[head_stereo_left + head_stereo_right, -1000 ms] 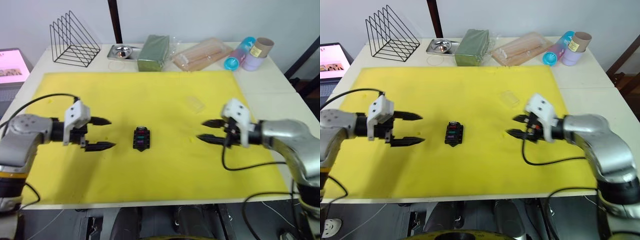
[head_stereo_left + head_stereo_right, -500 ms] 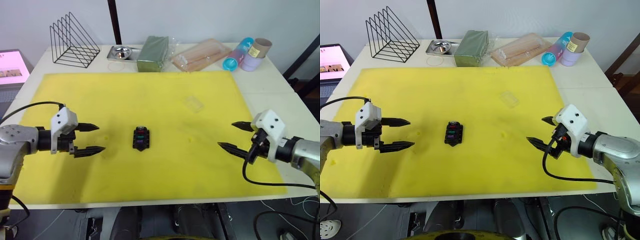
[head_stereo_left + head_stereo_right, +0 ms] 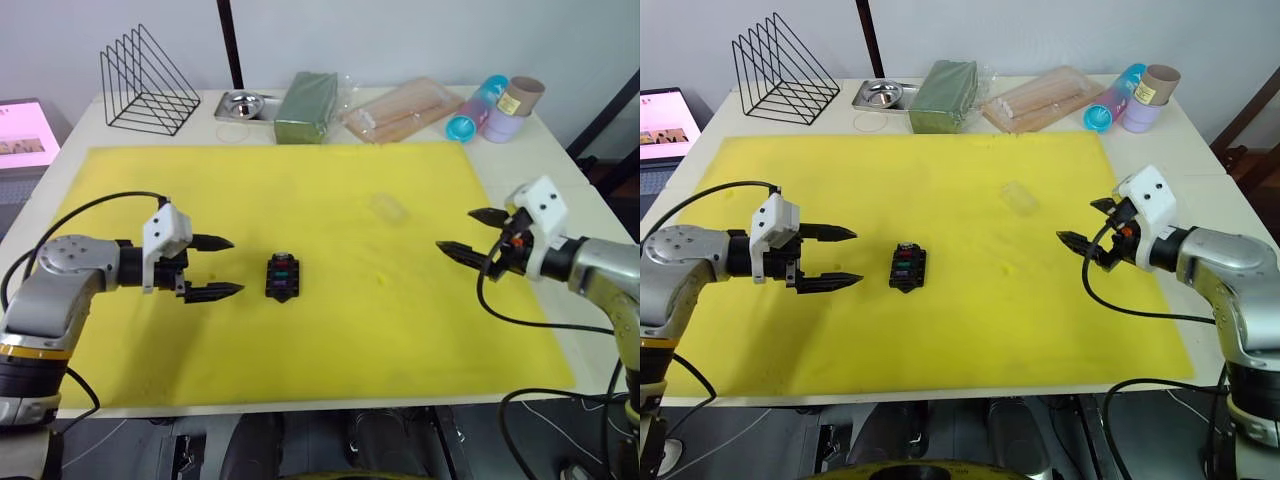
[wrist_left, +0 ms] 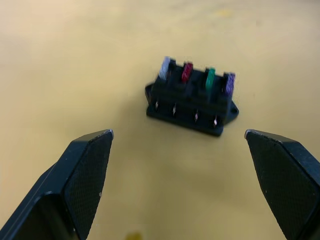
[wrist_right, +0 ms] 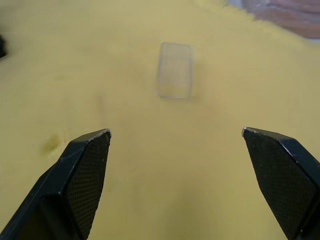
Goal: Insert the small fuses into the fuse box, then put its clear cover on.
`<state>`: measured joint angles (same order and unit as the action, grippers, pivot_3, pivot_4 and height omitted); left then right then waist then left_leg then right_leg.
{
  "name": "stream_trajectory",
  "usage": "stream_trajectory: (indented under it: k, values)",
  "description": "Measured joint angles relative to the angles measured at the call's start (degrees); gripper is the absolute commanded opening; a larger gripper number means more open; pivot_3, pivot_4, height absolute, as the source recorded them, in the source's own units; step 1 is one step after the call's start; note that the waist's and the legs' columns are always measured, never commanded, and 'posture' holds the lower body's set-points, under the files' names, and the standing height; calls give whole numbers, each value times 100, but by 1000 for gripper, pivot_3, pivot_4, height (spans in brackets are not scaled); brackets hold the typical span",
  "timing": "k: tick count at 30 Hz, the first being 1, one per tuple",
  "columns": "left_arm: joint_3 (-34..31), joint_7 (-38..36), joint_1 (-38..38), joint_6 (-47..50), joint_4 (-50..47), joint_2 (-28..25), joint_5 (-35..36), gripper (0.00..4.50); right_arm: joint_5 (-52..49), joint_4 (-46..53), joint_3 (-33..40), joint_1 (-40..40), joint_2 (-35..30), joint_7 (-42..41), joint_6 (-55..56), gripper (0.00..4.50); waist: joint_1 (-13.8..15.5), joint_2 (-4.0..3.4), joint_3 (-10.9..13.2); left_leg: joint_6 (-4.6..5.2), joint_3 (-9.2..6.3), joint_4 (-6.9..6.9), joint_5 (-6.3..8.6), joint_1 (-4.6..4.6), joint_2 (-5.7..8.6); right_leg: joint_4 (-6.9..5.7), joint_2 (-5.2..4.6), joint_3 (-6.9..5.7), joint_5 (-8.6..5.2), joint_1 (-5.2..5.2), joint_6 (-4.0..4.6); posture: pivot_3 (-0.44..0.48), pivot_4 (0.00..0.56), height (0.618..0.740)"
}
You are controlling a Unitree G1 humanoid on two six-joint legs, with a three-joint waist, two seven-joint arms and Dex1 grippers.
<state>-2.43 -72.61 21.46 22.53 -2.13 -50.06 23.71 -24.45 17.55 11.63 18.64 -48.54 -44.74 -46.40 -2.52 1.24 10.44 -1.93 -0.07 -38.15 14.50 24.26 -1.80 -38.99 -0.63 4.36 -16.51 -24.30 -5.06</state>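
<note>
Looks like the fuse part is done: all 4 fuses (image 4: 196,78) sit in the box (image 3: 283,277), grey, red, green, purple in a row along one side, tops sticking up a bit. So what's left is the cover (image 5: 175,70). It's lying flat on the yellow mat (image 3: 300,190), far-right of the box and well apart from it, nothing on it. Clear rectangular cap, prob light and a bit slippery imo.

Box is a small black block w/ little tabs at both ends, sitting mid-mat.

Left gripper (image 3: 216,267) hovers just left of the box, fingers wide apart, holding nothing. Right gripper (image 3: 466,232) is to the right of the cover, also spread open & empty, aimed at it per the wrist view. Next move should be grabbing the cover, then seating it on the box.
</note>
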Motion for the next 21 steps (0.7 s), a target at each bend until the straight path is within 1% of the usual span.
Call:
stream_trajectory:
  k: [3, 7, 14, 17, 21]
  values:
    - [23, 40, 134, -99, 84, 24, -67, 4500, 67, -147, -371, 282, 118, 111, -62, 4476, 4, -1, 0, 0, -1, 0, 0, 1, 0, 0, -1, 0, 0, -2, 0, 0, 150, 740]
    - [21, 158, -40, -124, 5, 124, -65, 4500, 129, -320, -668, 452, 256, 277, -162, 4476, 14, -1, 0, 0, -3, -1, 0, 4, 0, 0, -5, 1, 0, -2, -1, 0, 150, 740]
    - [89, 299, -330, -27, -492, 269, -44, 4500, 176, -677, -845, 1032, 484, 469, -300, 4476, 10, -1, -1, 0, -6, -2, 0, 3, -1, -2, -3, 1, 1, -2, 0, 0, 150, 740]
    - [46, 367, -408, 70, -592, 271, 10, 4500, 177, -677, -947, 1120, 538, 502, -367, 4476, 10, -1, -1, 0, -7, -1, 0, 4, -2, -2, -3, 0, 1, -3, 0, 0, 150, 740]
    - [-77, 567, -703, 247, -910, 218, 73, 4500, 177, -670, -1035, 1163, 623, 561, -415, 4476, 11, -1, -1, 0, -11, -2, 0, 3, -2, -2, -6, 2, 1, -3, 0, 0, 150, 740]
